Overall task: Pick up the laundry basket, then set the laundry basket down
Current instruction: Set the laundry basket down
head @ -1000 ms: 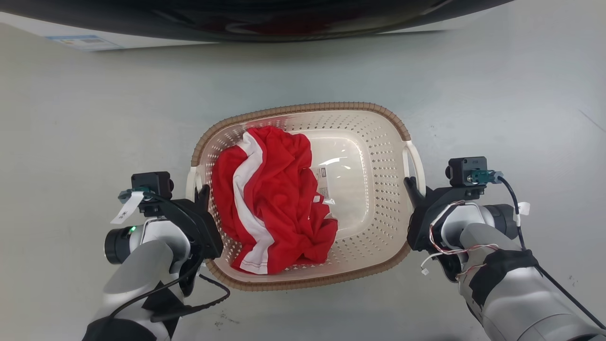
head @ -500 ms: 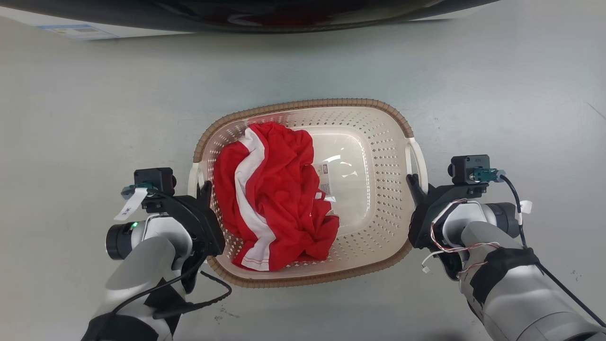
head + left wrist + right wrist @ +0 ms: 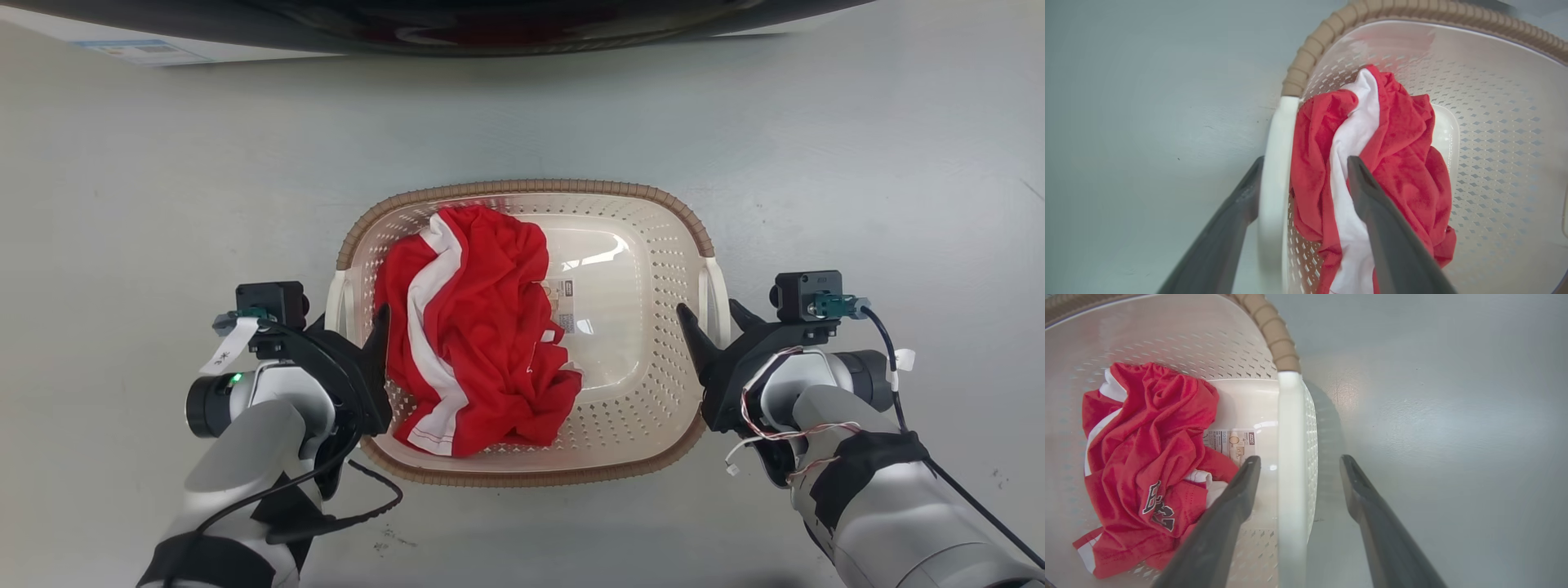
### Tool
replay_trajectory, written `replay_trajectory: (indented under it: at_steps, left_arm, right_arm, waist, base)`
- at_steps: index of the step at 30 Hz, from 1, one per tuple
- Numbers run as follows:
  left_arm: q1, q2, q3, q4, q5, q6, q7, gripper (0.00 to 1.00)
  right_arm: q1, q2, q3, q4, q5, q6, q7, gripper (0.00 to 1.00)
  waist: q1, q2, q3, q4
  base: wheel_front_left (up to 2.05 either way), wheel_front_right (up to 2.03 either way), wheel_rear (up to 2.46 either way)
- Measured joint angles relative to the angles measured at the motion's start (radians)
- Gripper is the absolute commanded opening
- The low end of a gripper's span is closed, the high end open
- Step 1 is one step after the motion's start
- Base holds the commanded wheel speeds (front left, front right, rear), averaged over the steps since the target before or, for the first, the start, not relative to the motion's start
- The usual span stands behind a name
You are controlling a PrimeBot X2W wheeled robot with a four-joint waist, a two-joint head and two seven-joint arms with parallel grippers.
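The laundry basket (image 3: 649, 392) is sitting on the grey floor (image 3: 163, 180) near a dark-fronted appliance (image 3: 457, 20), with a crumpled red-and-white shirt (image 3: 482, 327) lying in its left half. The left gripper (image 3: 1305, 159) is straddling the left handle (image 3: 1274, 171) and the right gripper (image 3: 1300, 457) the right handle (image 3: 1290, 412), both spread wide and gripping nothing. A small label (image 3: 563, 306) is showing on the base.

The laundry basket (image 3: 645, 269) is glossy plastic (its rim (image 3: 522, 186) ribbed, matt); the shirt (image 3: 490, 327), soft cloth.
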Motion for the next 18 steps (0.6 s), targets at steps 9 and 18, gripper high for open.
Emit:
replay_trajectory:
  at_steps: [9, 18]
  left_arm:
    - [-0.006, 0.000, 0.000, 0.004, -0.002, -0.004, -0.014, 1.00]
    - [0.009, 0.017, -0.026, 0.003, 0.021, -0.007, -0.065, 1.00]
  right_arm:
    - [0.003, 0.000, 0.011, 0.011, 0.001, 0.002, -0.012, 1.00]
    - [0.025, -0.002, 0.009, 0.030, 0.001, 0.010, -0.067, 1.00]
  waist:
    - [0.0000, 0.0000, -0.031, 0.000]
    - [0.0000, 0.0000, -0.107, -0.010]
  base:
    - [0.00, 0.00, 0.00]
    - [0.00, 0.00, 0.00]
